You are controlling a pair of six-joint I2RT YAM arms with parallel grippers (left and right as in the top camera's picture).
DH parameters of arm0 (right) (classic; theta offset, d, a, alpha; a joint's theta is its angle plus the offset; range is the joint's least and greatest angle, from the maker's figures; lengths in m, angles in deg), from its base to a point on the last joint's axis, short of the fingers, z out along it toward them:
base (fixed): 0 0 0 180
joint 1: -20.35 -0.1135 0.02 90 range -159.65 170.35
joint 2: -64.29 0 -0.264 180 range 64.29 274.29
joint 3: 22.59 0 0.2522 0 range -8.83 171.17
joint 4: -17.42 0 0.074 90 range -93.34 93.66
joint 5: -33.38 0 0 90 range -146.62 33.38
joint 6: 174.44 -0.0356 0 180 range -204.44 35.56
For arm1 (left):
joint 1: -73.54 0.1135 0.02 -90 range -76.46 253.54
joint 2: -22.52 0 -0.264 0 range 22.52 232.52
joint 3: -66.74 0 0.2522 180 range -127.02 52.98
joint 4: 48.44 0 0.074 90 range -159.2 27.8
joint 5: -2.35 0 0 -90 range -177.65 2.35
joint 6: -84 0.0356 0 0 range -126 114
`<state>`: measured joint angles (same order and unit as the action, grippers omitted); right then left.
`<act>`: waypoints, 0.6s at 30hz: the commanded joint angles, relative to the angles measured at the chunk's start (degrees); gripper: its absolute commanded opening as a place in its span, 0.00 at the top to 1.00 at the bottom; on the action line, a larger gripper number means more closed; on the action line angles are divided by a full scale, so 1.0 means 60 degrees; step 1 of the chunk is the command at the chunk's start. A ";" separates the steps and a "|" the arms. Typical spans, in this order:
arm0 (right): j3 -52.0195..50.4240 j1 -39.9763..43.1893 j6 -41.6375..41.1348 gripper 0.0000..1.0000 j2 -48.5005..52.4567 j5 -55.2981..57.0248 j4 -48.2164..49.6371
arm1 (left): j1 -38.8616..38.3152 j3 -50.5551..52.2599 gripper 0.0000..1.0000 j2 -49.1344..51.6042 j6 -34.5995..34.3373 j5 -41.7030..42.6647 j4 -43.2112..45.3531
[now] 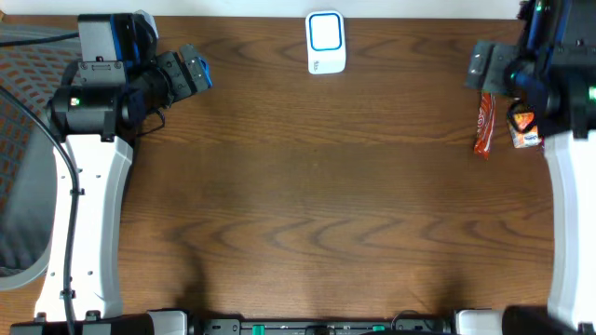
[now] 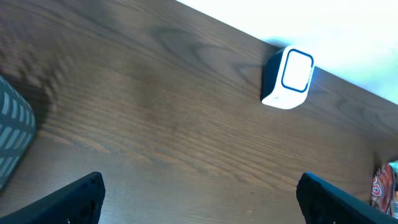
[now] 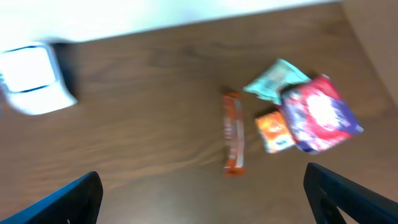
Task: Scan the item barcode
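The barcode scanner (image 1: 325,42), a white box with a blue-ringed face, stands at the table's far edge; it also shows as the scanner (image 2: 288,78) and, blurred, the scanner (image 3: 31,78). Items lie at the far right: an orange-red bar (image 1: 482,126) (image 3: 234,140), a small orange pack (image 1: 524,126) (image 3: 273,132), a teal packet (image 3: 275,79) and a purple-red pack (image 3: 318,115). My right gripper (image 1: 489,70) (image 3: 202,199) hovers open above the table just short of the bar, holding nothing. My left gripper (image 1: 191,73) (image 2: 199,199) is open and empty at the far left, pointing toward the scanner.
A grey patterned basket (image 1: 23,140) (image 2: 12,130) sits at the table's left edge. A pale wall runs behind the table's far edge. The dark wood table (image 1: 307,205) stretches between the two arms.
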<state>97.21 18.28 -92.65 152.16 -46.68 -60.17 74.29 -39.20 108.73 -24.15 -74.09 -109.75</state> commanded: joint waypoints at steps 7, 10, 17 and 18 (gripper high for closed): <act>-0.2517 -0.0262 0.0302 0.63 0.0739 -0.0193 0.1756 | 0.0033 0.0029 0.02 0.0047 0.0084 -0.0025 0.0000; -0.3832 -0.0095 -0.0062 0.91 0.1333 0.0546 0.3563 | 0.0033 0.0029 0.02 0.0047 0.0084 -0.0029 0.0000; -0.4739 0.0331 -0.1202 0.86 0.3238 0.0918 0.6419 | 0.0033 0.0029 0.02 0.0047 0.0087 -0.0025 0.0000; -0.4739 0.0415 -0.1202 0.85 0.3559 0.0940 0.6772 | 0.0033 0.0029 0.02 0.0047 0.0087 -0.0029 0.0000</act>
<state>68.71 19.46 -97.13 170.24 -43.86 -22.64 74.29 -39.20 108.73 -24.15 -74.11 -109.73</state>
